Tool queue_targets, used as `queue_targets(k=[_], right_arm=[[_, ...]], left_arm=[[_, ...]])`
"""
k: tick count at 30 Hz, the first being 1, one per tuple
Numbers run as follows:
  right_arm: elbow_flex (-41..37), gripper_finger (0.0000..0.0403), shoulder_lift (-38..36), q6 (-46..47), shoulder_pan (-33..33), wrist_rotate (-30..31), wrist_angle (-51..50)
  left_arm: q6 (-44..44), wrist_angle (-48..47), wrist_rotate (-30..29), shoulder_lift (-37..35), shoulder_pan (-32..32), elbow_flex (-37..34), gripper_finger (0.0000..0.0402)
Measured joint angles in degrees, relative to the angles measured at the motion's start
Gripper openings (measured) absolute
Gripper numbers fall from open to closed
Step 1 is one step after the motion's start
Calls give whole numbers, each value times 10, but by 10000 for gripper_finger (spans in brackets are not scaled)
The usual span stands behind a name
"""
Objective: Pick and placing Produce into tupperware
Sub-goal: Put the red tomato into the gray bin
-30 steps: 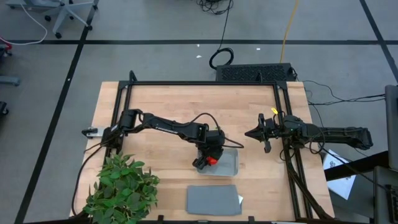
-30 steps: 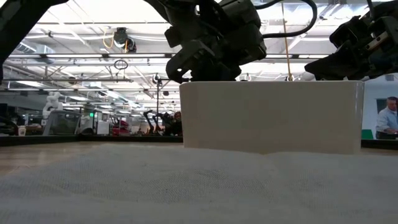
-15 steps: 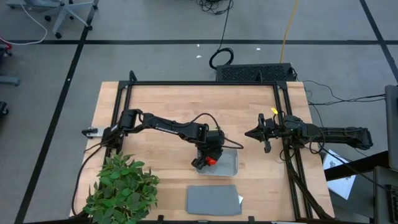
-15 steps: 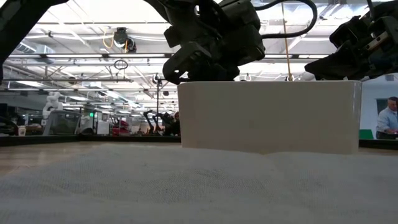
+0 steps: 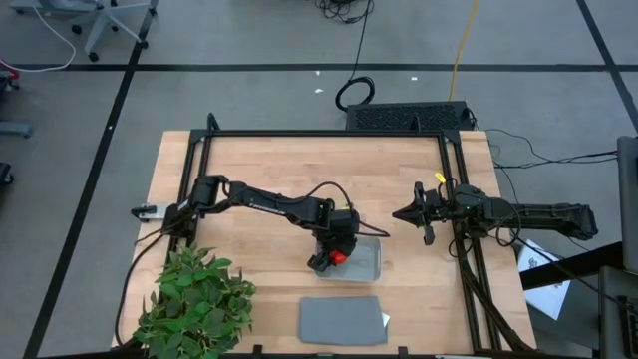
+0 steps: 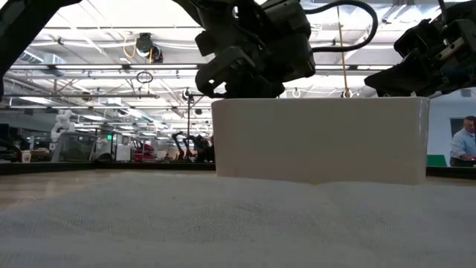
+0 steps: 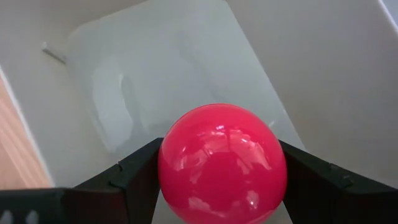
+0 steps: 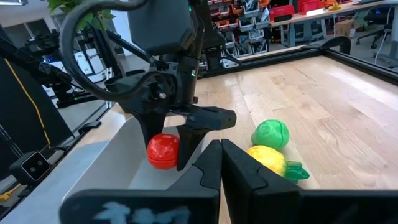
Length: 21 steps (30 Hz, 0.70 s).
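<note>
The red round produce sits between the fingers of my left gripper, over the near-left part of the pale tupperware. In the right wrist view the green round produce and the yellow one with a green tip lie on the wood beside the tupperware. In the high view the left arm hides them. My right gripper is shut and empty. It hovers right of the tupperware, toward the table's right edge. My left gripper pinches the red ball at its widest part, one finger on each side. The fingers come from above, pointing down into the tupperware. The ball sits over the container's floor; whether it rests on it I cannot tell.
The flat grey cloth lies near the table's near edge, just below the tupperware. A big leafy green plant stands at the near-left corner. A black frame runs around the work area. Bare wood lies far of the tupperware.
</note>
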Motion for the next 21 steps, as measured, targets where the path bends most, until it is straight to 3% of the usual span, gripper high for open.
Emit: queue_targets(k=[21], right_arm=[[0,0,0,0,0,0,0]], left_arm=[[-7,10,0,0,2,0,271]])
